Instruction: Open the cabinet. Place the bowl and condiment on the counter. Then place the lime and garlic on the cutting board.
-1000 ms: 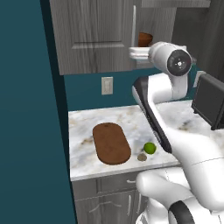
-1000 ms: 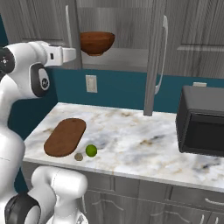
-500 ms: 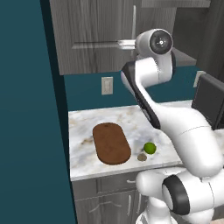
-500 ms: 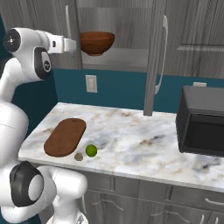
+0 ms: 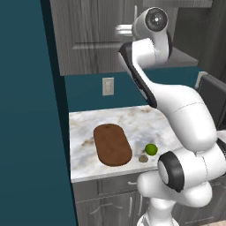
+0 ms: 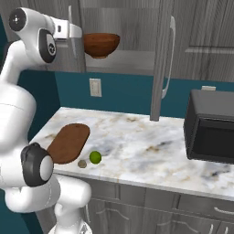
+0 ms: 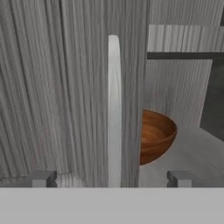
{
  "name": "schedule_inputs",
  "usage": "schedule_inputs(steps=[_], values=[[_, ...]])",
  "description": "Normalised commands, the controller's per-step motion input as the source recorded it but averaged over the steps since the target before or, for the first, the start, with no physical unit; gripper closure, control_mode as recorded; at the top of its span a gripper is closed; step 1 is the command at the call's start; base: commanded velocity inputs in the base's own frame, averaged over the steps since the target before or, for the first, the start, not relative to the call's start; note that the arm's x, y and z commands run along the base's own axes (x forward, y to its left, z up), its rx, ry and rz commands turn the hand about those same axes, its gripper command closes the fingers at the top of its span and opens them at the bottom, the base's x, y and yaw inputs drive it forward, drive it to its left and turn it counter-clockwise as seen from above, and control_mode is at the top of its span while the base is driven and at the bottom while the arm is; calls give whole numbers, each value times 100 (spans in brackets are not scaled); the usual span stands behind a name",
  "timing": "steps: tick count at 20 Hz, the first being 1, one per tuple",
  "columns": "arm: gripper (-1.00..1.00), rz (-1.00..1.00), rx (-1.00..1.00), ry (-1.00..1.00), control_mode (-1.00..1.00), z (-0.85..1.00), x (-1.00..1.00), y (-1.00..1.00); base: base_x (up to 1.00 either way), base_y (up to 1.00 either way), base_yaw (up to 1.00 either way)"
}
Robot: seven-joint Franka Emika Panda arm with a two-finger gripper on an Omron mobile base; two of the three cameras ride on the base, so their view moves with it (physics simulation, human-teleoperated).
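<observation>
The tool [image 7: 111,178] stands wide open, its two dark fingertips [image 7: 43,178] well apart on either side of a slim silver handle [image 7: 114,109] that runs upright between them. It holds nothing. That handle belongs to the left door [image 7: 57,92] of the cabinet [image 6: 137,27], which is still closed. From the right base view the tool [image 6: 75,32] sits up at cabinet height, level with the bowl.

Just past the door's edge, the bowl [image 7: 155,135] rests on the grey shelf [image 7: 192,153] inside the cabinet; its left part is hidden behind the door. The cabinet's right door [image 6: 161,59] is swung open, edge toward the camera, with its own handle [image 6: 170,55] showing.

Below, on the worktop [image 6: 137,146], the cutting board [image 5: 112,144] lies flat near the left end. The lime [image 5: 151,149] sits just beside the board's right edge, off it, and the garlic [image 5: 143,158] lies close to the lime, also off the board. A dark microwave [image 6: 211,132] stands at the worktop's right end. A wall socket [image 6: 95,87] is set in the teal wall under the cabinet.
</observation>
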Motion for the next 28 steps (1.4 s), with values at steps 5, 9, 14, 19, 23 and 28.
schedule_inputs(steps=[5, 9, 14, 19, 23, 28], values=[[-100, 3, 0, -4, -100, 18, 26, 0, 0, 0, 0], [-100, 2, 0, -6, -100, 2, 31, -1, 0, 0, 0], [-100, 1, 0, -17, -100, -1, 32, -4, 0, 0, 0], [-100, 0, 0, -12, -100, -5, 20, -2, 0, 0, 0], [-100, 2, 1, -4, -100, -17, 19, 0, 0, 0, 0], [100, 2, 0, -1, -100, -16, 15, 0, 0, 0, 0]])
